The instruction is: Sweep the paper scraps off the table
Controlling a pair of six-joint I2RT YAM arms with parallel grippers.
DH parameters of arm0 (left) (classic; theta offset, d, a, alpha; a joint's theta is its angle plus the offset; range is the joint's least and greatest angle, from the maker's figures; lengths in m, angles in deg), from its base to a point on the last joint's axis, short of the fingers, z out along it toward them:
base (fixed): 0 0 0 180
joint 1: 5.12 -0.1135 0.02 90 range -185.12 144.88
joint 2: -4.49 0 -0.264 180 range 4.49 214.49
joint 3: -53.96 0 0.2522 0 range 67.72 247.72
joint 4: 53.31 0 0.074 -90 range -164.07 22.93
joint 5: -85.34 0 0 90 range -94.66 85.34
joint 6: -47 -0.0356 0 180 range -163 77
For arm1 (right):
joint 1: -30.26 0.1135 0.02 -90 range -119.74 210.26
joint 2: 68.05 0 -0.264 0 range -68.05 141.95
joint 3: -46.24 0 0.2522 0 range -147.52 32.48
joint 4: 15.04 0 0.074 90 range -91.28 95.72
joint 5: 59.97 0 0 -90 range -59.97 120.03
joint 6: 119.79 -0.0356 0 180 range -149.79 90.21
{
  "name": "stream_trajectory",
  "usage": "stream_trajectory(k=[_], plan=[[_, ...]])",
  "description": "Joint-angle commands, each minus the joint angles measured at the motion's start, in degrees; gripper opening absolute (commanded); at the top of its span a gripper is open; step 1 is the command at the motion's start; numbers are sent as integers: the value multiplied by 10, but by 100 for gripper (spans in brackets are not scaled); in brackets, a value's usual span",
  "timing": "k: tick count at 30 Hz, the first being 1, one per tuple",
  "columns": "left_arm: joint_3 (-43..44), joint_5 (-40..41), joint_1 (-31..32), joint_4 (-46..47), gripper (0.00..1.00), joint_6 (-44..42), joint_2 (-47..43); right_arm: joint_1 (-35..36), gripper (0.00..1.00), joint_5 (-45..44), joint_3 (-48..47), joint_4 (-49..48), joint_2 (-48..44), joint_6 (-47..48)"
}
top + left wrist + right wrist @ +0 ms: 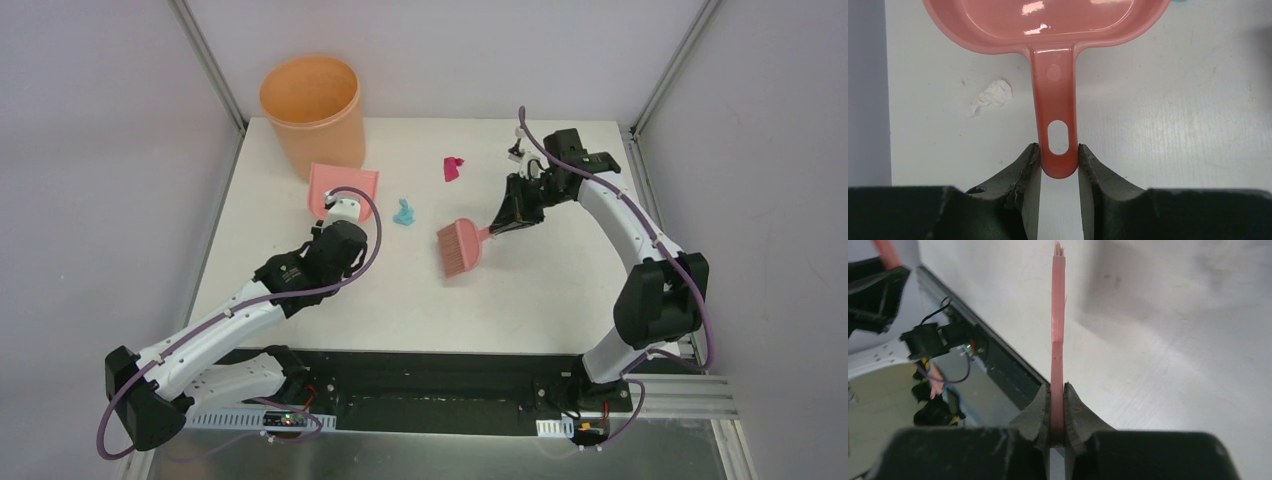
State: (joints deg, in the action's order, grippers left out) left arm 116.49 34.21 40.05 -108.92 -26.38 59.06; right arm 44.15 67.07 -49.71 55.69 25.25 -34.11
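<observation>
Two paper scraps lie on the white table: a light blue wad just right of the salmon-pink dustpan and a magenta one further back. A white crumpled scrap lies left of the dustpan handle. My left gripper is shut on the end of that handle, which is held up off the table. My right gripper is shut on the handle of the salmon-pink brush, whose bristles point left. The brush shows edge-on in the right wrist view.
An orange bucket stands at the back left corner, right behind the dustpan. Metal frame posts rise at the back corners. The table's black front edge runs between the arm bases.
</observation>
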Motion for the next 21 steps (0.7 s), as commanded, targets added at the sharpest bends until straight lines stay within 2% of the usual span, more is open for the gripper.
stream_trajectory(k=[1, 4, 8, 12, 14, 17, 21], plan=[[3, -9, -12, 32, 0, -11, 0, 42, 0, 173, -24, -36, -6, -6], [0, -9, -13, 33, 0, -10, -2, 70, 0, 167, -76, -66, 28, -8], [-2, -2, -13, 38, 0, -14, -2, 84, 0, 125, -144, -178, 113, -103], [-3, -5, -13, 42, 0, -18, 0, 96, 0, 133, -288, -129, 263, -131], [-3, -6, -13, 42, 0, -19, 2, 99, 0, 128, -326, -125, 312, -148], [-3, -3, -13, 43, 0, -24, 5, 100, 0, 118, -354, -124, 358, -170], [-2, -2, -14, 41, 0, -25, 5, 90, 0, 44, -315, -117, 329, -168]])
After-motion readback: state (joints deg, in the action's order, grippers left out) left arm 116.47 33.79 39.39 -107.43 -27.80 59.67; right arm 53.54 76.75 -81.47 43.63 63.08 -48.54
